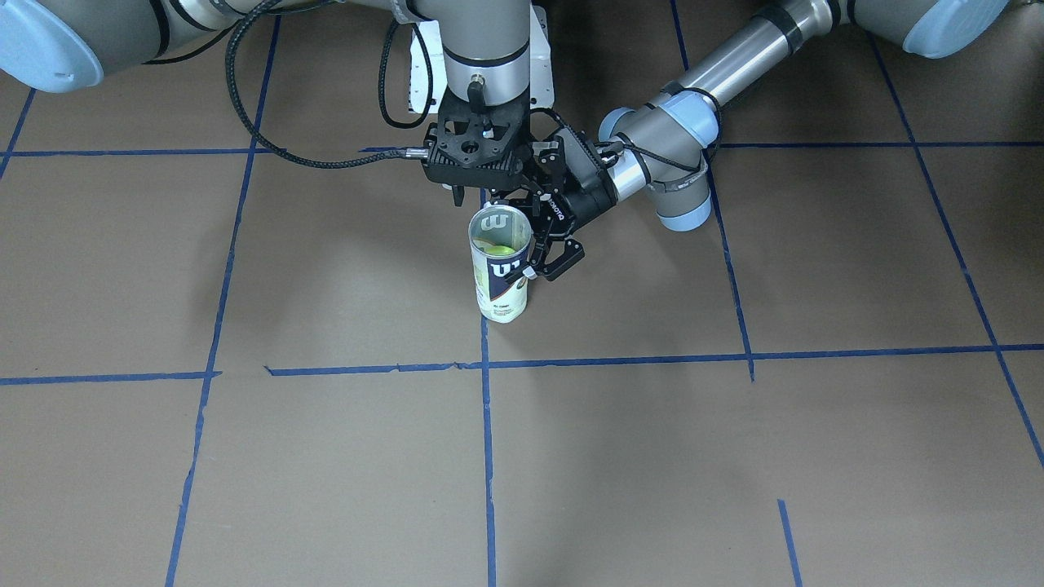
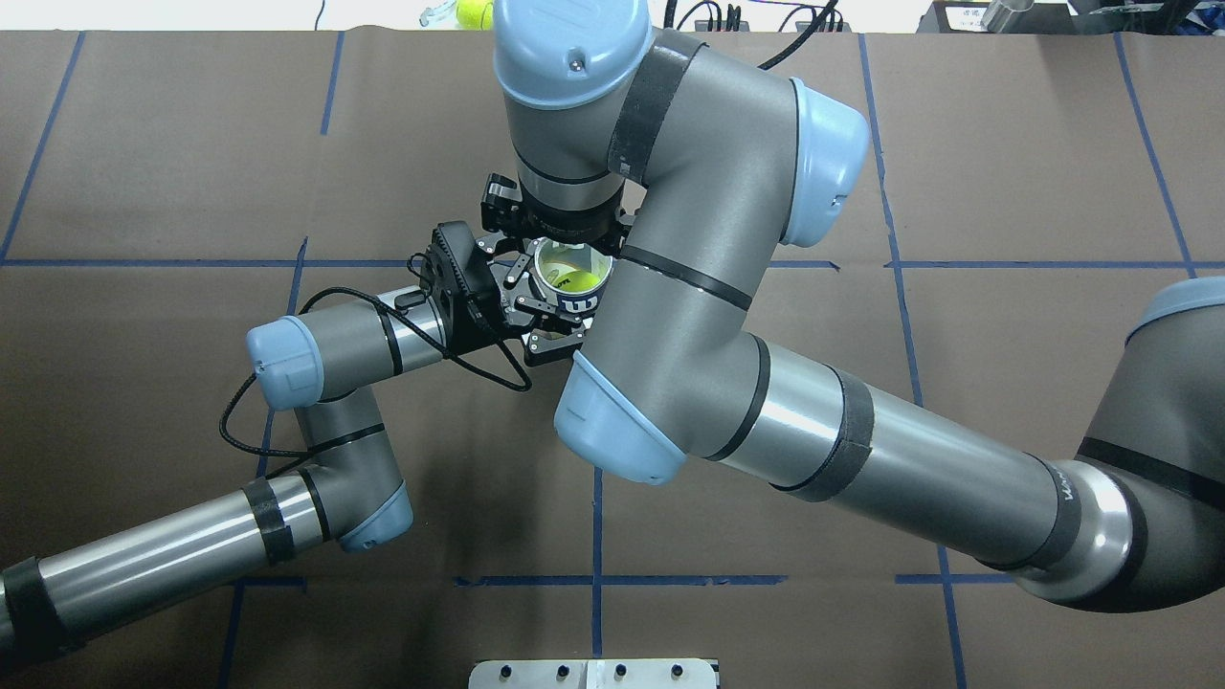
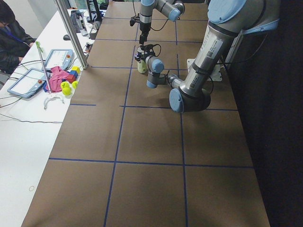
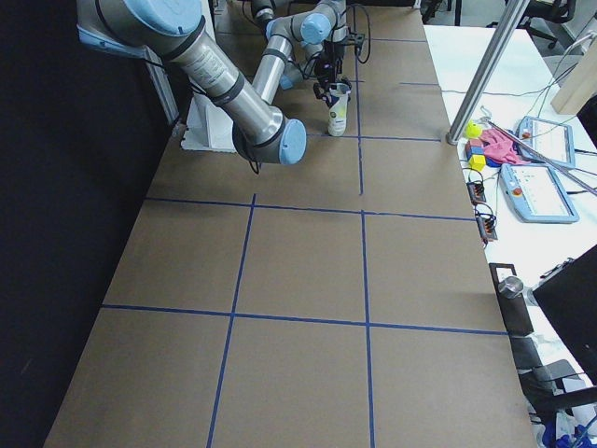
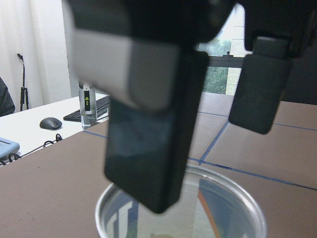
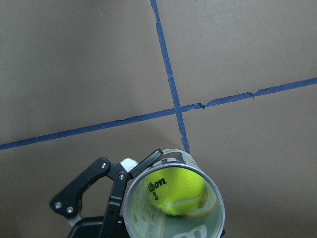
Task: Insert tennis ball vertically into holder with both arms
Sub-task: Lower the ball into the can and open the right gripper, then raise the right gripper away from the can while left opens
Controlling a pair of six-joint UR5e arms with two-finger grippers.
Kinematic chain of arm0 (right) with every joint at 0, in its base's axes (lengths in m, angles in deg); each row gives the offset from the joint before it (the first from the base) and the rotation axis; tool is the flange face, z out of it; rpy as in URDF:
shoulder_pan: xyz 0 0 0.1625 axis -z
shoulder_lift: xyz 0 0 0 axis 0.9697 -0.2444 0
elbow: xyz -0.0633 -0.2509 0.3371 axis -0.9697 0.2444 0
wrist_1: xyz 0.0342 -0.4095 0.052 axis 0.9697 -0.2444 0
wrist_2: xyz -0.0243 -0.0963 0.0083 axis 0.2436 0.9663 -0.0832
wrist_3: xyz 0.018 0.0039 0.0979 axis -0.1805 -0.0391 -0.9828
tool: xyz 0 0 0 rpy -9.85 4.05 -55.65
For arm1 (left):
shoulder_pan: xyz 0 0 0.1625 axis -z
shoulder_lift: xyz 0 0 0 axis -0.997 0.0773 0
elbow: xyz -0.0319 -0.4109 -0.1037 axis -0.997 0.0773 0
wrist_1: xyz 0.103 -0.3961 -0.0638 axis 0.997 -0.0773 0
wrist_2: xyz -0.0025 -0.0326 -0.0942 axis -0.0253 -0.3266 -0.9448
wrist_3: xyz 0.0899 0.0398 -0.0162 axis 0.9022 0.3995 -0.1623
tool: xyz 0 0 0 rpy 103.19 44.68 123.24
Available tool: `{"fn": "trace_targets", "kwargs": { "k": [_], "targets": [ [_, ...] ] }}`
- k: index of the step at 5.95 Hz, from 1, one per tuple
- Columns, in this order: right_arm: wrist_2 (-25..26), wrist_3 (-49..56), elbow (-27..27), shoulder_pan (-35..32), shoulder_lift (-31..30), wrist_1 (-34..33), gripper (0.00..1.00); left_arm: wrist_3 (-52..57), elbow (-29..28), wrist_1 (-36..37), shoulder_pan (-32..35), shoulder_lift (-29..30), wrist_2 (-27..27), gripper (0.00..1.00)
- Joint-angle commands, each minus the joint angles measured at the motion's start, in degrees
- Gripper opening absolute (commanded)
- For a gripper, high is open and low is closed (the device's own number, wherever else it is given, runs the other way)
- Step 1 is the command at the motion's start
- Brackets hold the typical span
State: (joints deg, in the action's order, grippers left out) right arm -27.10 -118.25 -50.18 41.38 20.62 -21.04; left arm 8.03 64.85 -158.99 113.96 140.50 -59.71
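Observation:
The holder (image 1: 499, 287), a clear can with a white and navy label, stands upright on the brown table. The tennis ball (image 6: 176, 191) lies inside it, "Wilson 3" facing up; it also shows through the open top in the overhead view (image 2: 577, 279). My left gripper (image 2: 553, 308) reaches in sideways and is open around the holder's upper half. My right gripper (image 1: 488, 198) hangs straight down just above the rim. It is open and empty, and its two black fingers (image 5: 148, 148) stand apart over the holder's mouth.
The white pedestal base (image 1: 538, 49) stands behind the holder. A side bench (image 3: 61, 80) holds tablets, small blocks and a keyboard. Another yellow ball (image 2: 471, 11) lies beyond the table's far edge. A metal plate (image 2: 593, 675) sits at the near edge.

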Motion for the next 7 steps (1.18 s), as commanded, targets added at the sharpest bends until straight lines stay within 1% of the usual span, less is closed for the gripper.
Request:
{"fn": "trace_targets", "kwargs": {
  "k": [1,2,3,4,5,6,7],
  "targets": [
    [-0.62,4.95,-5.01,-0.42,-3.52,0.00,1.00,0.00,0.09,-0.09,0.09,0.09,0.02,0.94],
    [-1.06,8.64,-7.57,-2.17,-6.42,0.00,1.00,-0.35,1.48,-0.09,0.26,0.09,0.37,0.96],
    [-4.02,11.98,-7.77,-4.97,-7.76,0.09,1.00,-0.44,3.15,-0.09,0.52,0.09,0.37,0.99],
    [-6.31,16.19,-9.34,-7.34,-10.81,0.17,1.00,-0.44,3.86,0.00,0.79,0.00,0.37,0.99],
    [-7.55,19.80,-12.06,-9.46,-14.59,0.18,1.00,-0.44,5.26,0.00,1.23,0.00,0.37,0.99],
    [-9.57,24.01,-12.34,-12.00,-16.71,0.26,1.00,-0.44,6.14,0.00,1.93,-0.09,0.46,0.99],
    [-10.02,29.27,-12.52,-13.59,-19.95,0.79,1.00,-0.70,7.02,0.09,3.06,-0.18,0.46,0.99]
  ]
}}
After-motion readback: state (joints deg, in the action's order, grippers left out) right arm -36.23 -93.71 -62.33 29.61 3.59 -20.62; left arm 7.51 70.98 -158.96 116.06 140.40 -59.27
